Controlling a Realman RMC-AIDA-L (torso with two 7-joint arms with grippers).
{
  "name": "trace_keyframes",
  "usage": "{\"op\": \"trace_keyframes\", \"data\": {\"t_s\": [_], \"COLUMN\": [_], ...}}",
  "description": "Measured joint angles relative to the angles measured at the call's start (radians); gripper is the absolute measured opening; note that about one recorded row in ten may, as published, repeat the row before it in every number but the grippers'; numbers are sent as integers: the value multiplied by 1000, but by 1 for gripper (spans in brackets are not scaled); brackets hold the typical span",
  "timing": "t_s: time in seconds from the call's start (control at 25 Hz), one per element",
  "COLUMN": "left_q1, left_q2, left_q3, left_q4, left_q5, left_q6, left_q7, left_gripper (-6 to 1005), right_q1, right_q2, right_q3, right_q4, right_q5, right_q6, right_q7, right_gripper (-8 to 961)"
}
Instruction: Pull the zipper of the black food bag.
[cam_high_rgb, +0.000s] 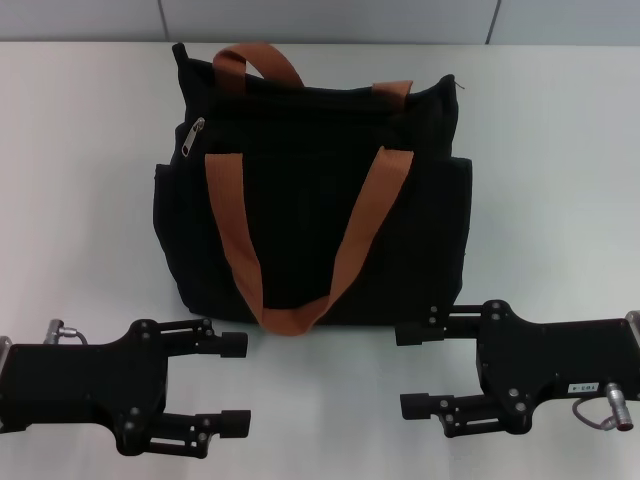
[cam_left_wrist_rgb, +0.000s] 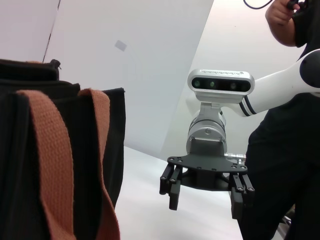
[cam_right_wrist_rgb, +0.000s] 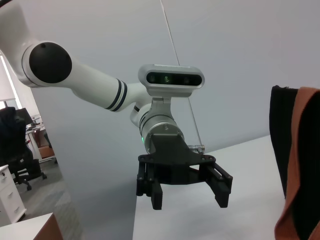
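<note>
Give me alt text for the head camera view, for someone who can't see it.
A black food bag with rust-brown strap handles lies on a white table, its small silver zipper pull near the bag's upper left corner. In the foreground the left gripper and right gripper sit open, facing each other, touching nothing.

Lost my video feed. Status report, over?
Left gripper and right gripper open, near the table's front edge. Black food bag untouched, zipper at its left end. Nothing blocking.
</note>
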Motion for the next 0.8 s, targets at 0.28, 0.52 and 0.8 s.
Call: {"op": "trace_keyframes", "data": {"t_s": [0.28, 0.52, 0.8], "left_q1": [1, 0, -10], "left_q2": [-1, -6, -51], "left_q3": [0, -11, -91], "left_q4": [0, -1, 0], "left_q5": [0, -10, -118], "left_q6": [0, 20, 60], "left_q7": [0, 0, 20], "left_gripper": [804, 802, 800], "right_q1": [1, 1, 0], "right_q2": [0, 0, 0], "right_q3": [0, 0, 1], "right_q4": [-2, -1, 0], "right_q5": [0, 0, 0], "right_q6": [-9, -8, -5], "right_q7": [0, 0, 8], "right_gripper": [714, 712, 710]}}
